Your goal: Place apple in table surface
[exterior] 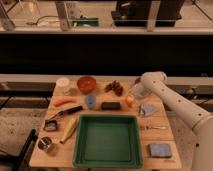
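We count one apple point(129, 101) on the table surface point(160, 134), just beside the gripper point(136, 95); its grip we cannot tell.

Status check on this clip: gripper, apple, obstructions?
Gripper low over table surface, right rear. Apple at gripper, by black block. Green tray in front, apart.

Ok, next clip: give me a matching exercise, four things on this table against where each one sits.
Things:
1. apple
2. carrot
3. green tray
4. blue sponge

Places:
A. front right corner of the table surface
B. left side, below the white cup
C. right of the black block, by the hand
D. front centre

Pairs: 1-C, 2-B, 3-D, 4-A
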You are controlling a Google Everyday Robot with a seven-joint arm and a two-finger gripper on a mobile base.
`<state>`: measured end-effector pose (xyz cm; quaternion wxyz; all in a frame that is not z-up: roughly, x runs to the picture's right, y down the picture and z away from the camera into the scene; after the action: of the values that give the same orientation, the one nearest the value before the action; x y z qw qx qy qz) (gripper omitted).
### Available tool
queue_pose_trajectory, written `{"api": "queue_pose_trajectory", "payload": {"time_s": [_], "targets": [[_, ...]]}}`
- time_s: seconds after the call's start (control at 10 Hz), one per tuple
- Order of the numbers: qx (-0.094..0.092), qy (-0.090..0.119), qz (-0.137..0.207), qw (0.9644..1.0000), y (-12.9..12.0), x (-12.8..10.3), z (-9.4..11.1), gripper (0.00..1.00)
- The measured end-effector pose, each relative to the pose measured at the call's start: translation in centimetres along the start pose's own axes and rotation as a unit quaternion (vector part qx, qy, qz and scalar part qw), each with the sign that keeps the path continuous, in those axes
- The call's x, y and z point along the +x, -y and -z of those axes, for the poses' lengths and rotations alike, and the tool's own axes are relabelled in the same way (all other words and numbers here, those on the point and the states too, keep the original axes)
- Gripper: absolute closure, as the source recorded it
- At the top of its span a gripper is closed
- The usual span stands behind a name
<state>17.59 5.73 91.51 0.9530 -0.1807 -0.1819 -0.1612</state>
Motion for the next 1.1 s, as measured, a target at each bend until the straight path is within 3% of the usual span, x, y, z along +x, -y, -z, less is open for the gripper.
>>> {"api": "queue_pose_trajectory", "payload": {"time_s": [0.1,0.3,1.1], "targets": [[-0.002,0.0,0.001,1.0,0.03,-0.13,-0.2,0.3],[-0.007,0.0,0.001,1.0,0.01,-0.28,-0.48,0.2],[-0.01,0.003,0.004,0.9999,0.1,-0.66,-0.38,0.2]]}}
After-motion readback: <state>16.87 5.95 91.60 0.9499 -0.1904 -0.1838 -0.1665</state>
